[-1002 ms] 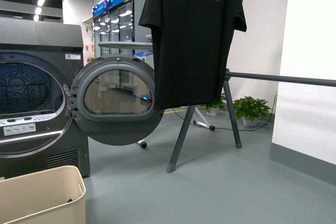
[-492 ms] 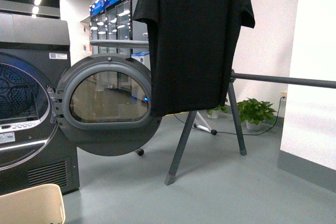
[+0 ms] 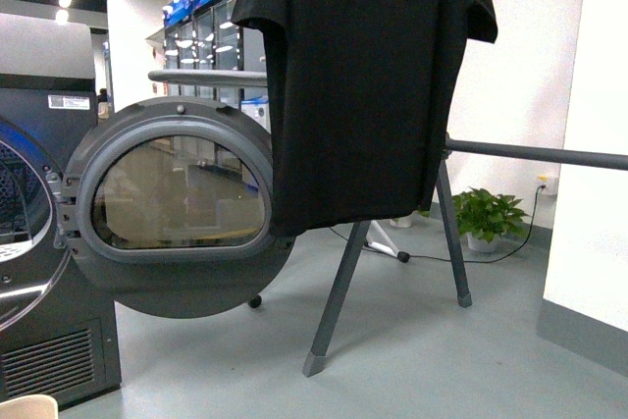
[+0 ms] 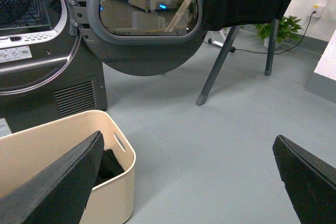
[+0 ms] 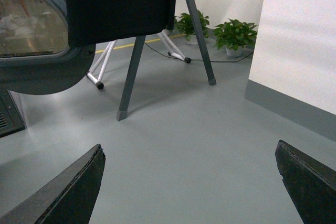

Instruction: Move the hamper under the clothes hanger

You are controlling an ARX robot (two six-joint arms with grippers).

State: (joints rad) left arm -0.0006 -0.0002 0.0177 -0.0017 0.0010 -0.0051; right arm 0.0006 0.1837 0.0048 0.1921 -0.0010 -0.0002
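Note:
The beige hamper [image 4: 113, 174] stands on the floor in front of the dryer, with dark cloth inside; only its corner [image 3: 25, 406] shows at the bottom left of the front view. The dark grey clothes hanger [image 3: 339, 296] stands ahead with slanted legs and a long horizontal bar [image 3: 549, 154]; a black T-shirt [image 3: 363, 76] hangs on it. It also shows in the left wrist view [image 4: 215, 72] and the right wrist view [image 5: 131, 77]. My left gripper [image 4: 191, 182] is open, one finger over the hamper's rim. My right gripper [image 5: 191, 182] is open above bare floor.
A grey dryer [image 3: 49, 242] stands at left with its round door [image 3: 177, 208] swung open toward the hanger's leg. A white wall [image 3: 594, 125] is at right. Potted plants [image 3: 488, 215] and a cable lie behind the hanger. Grey floor [image 3: 412, 350] lies under the hanger.
The view has shifted right and closer to the hanger. The dryer and hamper have slid left, and the hamper has almost left the front view.

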